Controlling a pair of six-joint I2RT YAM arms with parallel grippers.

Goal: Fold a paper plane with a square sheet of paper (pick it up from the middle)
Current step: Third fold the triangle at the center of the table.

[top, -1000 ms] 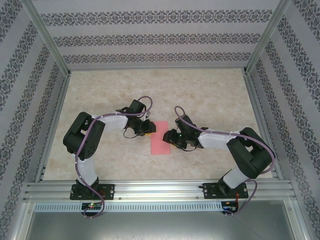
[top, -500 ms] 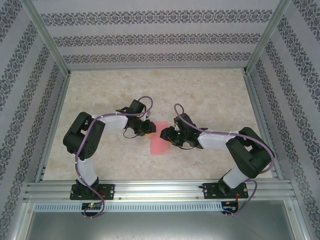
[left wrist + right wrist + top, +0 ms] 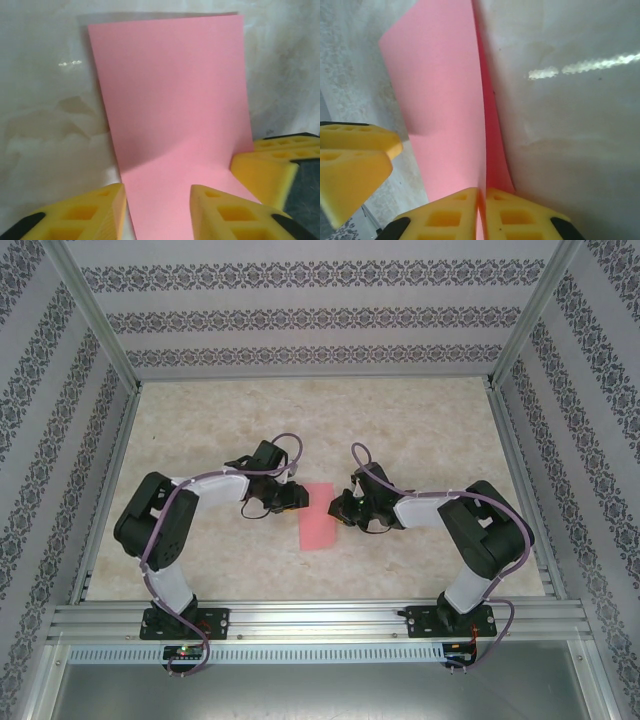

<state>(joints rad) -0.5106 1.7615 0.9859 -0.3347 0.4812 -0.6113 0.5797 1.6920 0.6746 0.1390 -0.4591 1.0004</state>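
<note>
While the right gripper (image 3: 482,195) pinches an edge of the thin pink-red folded sheet of paper (image 3: 440,100) at its view's bottom, the left gripper (image 3: 157,200) stands spread astride it; beyond, the sheet runs up mid-frame over the pale marbled table (image 3: 200,420).

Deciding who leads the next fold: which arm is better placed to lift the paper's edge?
Right, probably: the right gripper is shut on the pink paper, one layer raised; the left gripper is open, straddling it without gripping.
</note>
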